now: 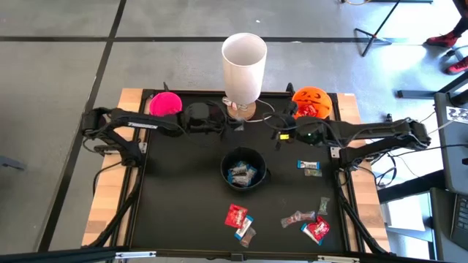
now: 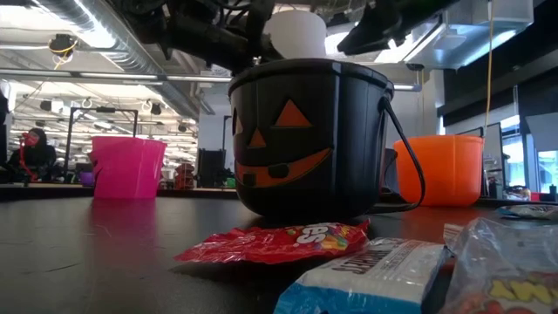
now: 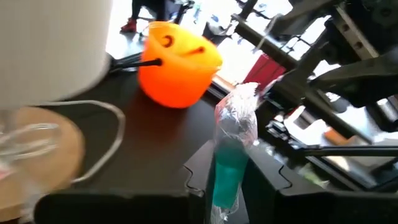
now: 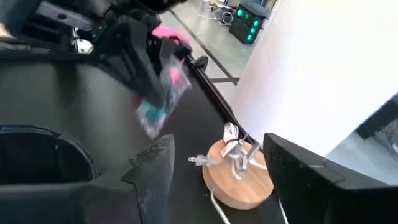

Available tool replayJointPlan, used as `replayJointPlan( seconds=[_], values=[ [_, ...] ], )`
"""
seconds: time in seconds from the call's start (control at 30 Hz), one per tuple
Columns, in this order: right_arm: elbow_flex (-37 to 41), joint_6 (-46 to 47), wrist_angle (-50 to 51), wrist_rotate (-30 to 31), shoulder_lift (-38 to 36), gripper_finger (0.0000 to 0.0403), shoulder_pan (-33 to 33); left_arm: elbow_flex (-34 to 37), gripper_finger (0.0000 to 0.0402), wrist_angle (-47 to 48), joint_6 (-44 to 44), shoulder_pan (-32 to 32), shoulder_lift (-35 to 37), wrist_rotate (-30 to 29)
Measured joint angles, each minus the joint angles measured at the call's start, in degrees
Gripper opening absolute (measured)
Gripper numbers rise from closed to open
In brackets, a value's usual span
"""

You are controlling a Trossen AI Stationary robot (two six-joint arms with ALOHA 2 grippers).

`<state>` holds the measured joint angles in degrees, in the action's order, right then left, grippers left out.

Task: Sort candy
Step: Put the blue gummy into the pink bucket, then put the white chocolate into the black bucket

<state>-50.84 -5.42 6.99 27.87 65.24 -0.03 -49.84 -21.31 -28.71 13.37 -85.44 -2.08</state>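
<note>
Candy held: a clear-wrapped piece with a teal end [image 3: 229, 158] stands pinched between the fingers of the left gripper [image 3: 229, 186]; the right wrist view shows the same piece [image 4: 159, 106] hanging from that gripper.
Candy loose: red packets [image 1: 236, 215], blue-and-white bars [image 1: 308, 166] and brownish wrappers [image 1: 297, 218] lie on the black mat [image 1: 175, 197], well apart from both grippers, toward the near edge.
Candy sorted: several pieces lie in the black pumpkin bucket [image 1: 243, 169], near and just in front of both grippers.
Writing: the red packet [image 2: 279, 242] in the low view carries rounded white letters, only partly readable; the yellow print on the wrapper at right [image 2: 510, 262] cannot be made out.
Left gripper: beside the white lamp [image 1: 243, 58], closed on the candy.
Right gripper [image 1: 287, 134]: by the orange pumpkin bucket [image 1: 312, 102], fingers spread, holding nothing.
Pink cup [image 1: 165, 103]: behind the left arm.
</note>
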Motion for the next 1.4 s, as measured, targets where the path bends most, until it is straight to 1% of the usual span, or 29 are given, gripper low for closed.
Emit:
replayJointPlan(
  seconds=[0.1,0.17,0.27,0.4,0.47,0.6,0.7,0.83,0.97,1.13,1.27,1.37,1.4],
  values=[
    [-0.04,1.78,2.85,0.01,-1.42,0.0249,0.01,0.0,0.0054,6.64,1.86,1.86,4.53,-0.87],
    [-0.04,2.44,4.56,-0.07,-1.92,0.0246,0.01,0.0,0.0053,11.98,3.03,3.11,8.26,-3.2],
    [-0.04,3.87,6.05,-0.45,-2.15,0.024,0.01,0.0,0.0053,19.58,5.35,4.66,14.33,-8.39],
    [-0.04,5.23,7.19,-0.56,-2.15,0.0234,0.01,0.0,0.0053,29.25,8.16,6.72,21.94,-16.95],
    [-0.04,5.46,7.09,-1.58,-2.15,0.0233,0.0,0.0,0.0053,33.94,8.39,7.97,25.16,-21.14],
    [-0.04,5.6,6.51,-2.9,-2.15,0.0232,0.01,0.0,0.0053,43.97,8.27,10.97,29.8,-27.15],
    [-0.04,5.6,6.42,-3.07,-2.15,0.0232,0.01,0.0,0.0053,51.83,6.61,13.47,31.24,-29.99],
    [-0.04,5.6,6.23,-3.07,-2.15,0.0232,0.01,0.01,0.0053,60.87,3.08,16.82,31.0,-32.5],
    [-0.04,5.63,6.0,-4.65,-2.15,0.0232,0.01,1.36,0.0064,64.51,0.13,19.63,30.27,-33.31],
    [-0.04,6.52,6.0,-6.17,-2.15,0.0232,0.01,3.8,0.01,65.97,2.03,22.72,30.3,-32.95],
    [-0.04,6.68,6.01,-6.55,-2.13,0.0232,0.01,6.09,0.0128,65.73,2.12,24.12,30.3,-30.43],
    [-0.04,6.99,6.01,-6.55,-2.13,0.0232,0.01,6.62,0.014,65.6,2.07,24.28,30.29,-29.62],
    [-0.04,7.12,6.0,-6.55,-2.13,0.0232,0.01,6.59,0.0142,64.86,2.79,24.28,30.3,-28.27]
  ],
)
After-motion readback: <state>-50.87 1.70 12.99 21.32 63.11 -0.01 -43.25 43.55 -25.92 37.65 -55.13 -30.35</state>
